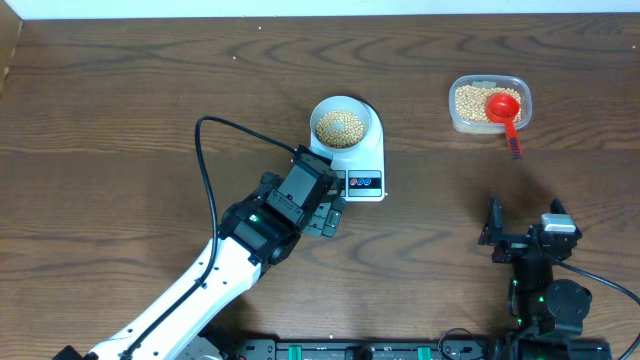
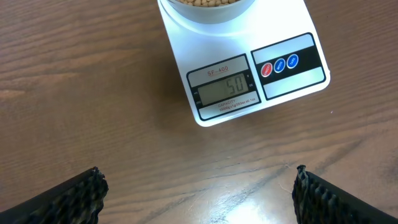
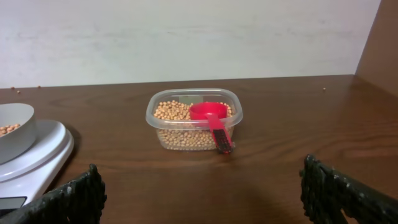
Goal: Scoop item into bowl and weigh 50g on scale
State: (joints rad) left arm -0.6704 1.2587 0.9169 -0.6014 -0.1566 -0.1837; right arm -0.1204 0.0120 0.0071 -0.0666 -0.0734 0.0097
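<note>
Looking past your spread, empty left gripper, you find the flat white digital scale just ahead, bearing the pale round bowl of tan beans; your right gripper, equally spread, sits farther off.

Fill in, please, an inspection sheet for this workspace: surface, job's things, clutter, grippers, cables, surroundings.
Surface: brown wood-grain table.
Job's things: bowl with beans stands on the scale; display reads 50. More beans lie in a clear tub, with a red scoop resting in it.
Clutter: a few small specks near the wall.
Grippers: left gripper open, empty, in front of the scale; right gripper open, empty, facing the tub.
Cables: black cable loops beside the left arm.
Surroundings: white wall behind the table.
</note>
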